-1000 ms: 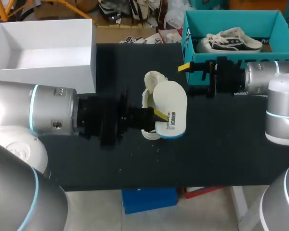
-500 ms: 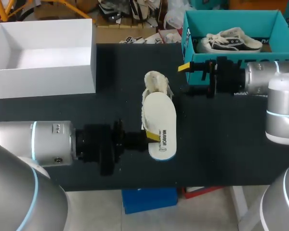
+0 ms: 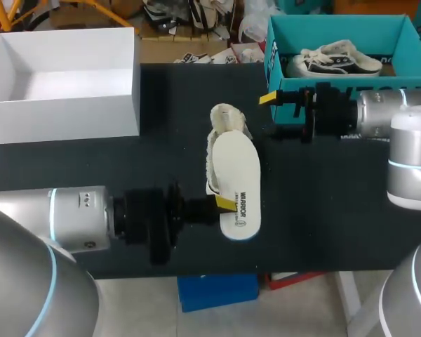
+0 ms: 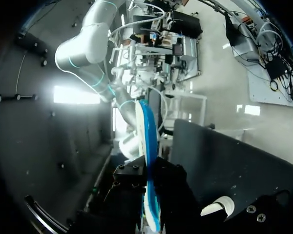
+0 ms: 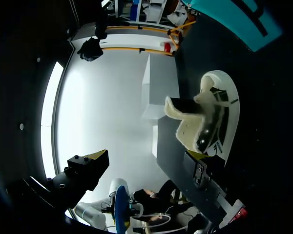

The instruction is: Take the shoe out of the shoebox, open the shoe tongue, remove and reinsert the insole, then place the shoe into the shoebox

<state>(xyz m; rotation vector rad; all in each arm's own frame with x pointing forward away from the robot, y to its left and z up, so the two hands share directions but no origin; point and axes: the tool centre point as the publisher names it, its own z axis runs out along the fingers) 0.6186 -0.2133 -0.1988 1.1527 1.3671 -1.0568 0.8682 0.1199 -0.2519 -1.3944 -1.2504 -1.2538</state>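
A cream shoe (image 3: 226, 119) lies on the black table (image 3: 112, 175) at its middle, partly hidden under a white insole (image 3: 237, 179) with a blue edge. My left gripper (image 3: 223, 203) is shut on the insole's near end and holds it flat over the shoe. In the left wrist view the insole (image 4: 145, 146) runs edge-on between the fingers. My right gripper (image 3: 275, 114) stands open beside the teal shoebox (image 3: 272, 63), right of the shoe, with nothing in it. From the right wrist the shoe (image 5: 224, 114) lies ahead, with the left gripper (image 5: 201, 170) well apart from it.
The teal shoebox at the back right holds a black-and-white sneaker (image 3: 337, 62). A large white open box (image 3: 63, 112) stands at the back left. Bare black table lies left and right of the shoe.
My left arm has drawn back toward the table's front edge and dropped lower, carrying the insole with it and turning it flatter. The right arm has not moved.
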